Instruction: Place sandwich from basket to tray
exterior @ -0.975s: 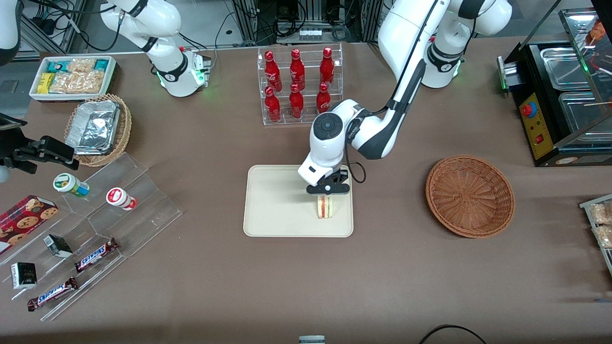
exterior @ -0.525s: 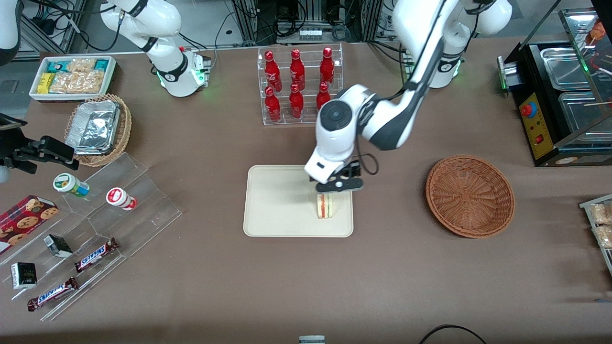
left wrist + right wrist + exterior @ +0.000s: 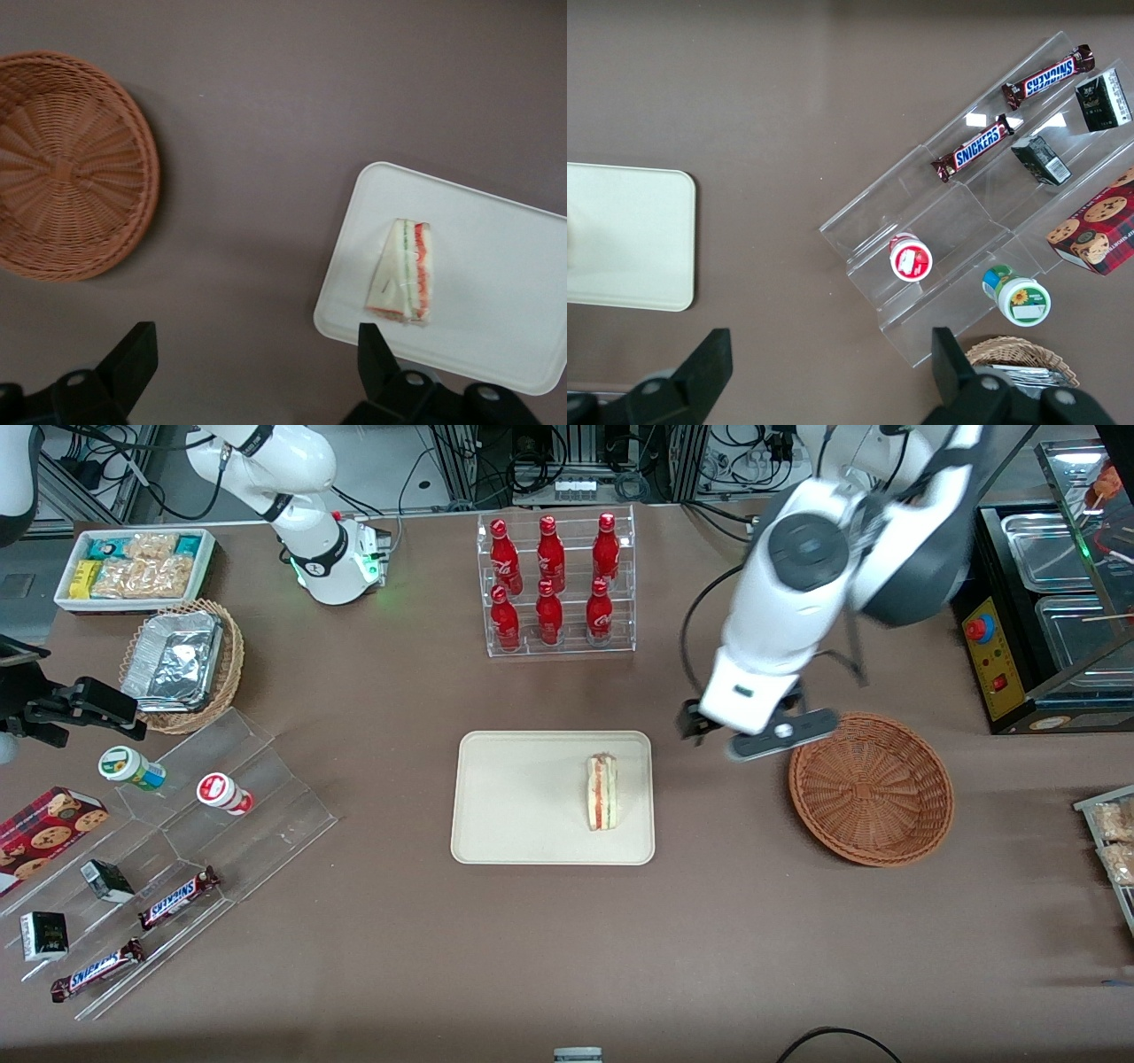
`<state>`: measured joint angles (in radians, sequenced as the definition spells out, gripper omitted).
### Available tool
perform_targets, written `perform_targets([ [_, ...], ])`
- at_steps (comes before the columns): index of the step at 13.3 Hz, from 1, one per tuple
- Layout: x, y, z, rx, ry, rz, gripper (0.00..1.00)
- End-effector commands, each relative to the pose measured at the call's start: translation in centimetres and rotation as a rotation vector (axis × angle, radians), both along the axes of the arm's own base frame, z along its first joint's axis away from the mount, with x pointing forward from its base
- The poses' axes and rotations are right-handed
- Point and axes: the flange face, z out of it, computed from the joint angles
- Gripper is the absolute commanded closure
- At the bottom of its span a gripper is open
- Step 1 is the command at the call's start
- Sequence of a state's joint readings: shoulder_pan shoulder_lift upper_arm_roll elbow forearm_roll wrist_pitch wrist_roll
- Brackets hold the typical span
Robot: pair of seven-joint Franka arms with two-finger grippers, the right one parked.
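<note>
The sandwich, a white wedge with red and green filling, lies on the cream tray, near the tray's edge that faces the basket. It also shows in the left wrist view on the tray. The reddish-brown wicker basket is empty and shows in the wrist view too. My left gripper hangs open and empty high above the table, between the tray and the basket. Its black fingertips stand wide apart.
A clear rack of red bottles stands farther from the front camera than the tray. A black appliance stands beside the basket at the working arm's end. A tiered clear shelf with snacks and a foil-lined basket lie toward the parked arm's end.
My left gripper let go of the sandwich, rose off the tray and swung toward the basket. The sandwich stays on the tray.
</note>
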<state>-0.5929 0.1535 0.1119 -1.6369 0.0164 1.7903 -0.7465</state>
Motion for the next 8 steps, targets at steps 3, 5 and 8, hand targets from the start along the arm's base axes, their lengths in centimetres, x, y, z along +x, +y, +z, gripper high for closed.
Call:
perform_targets([
  [3,-1.0,10.3,5.3,0.006,0.052,-0.094,0.0],
  [5,-1.2,15.1,7.1,-0.001,0.066,-0.124,0.0],
  [8,-1.5,21.9,8.9,-0.035,0.073,-0.186,0.0],
])
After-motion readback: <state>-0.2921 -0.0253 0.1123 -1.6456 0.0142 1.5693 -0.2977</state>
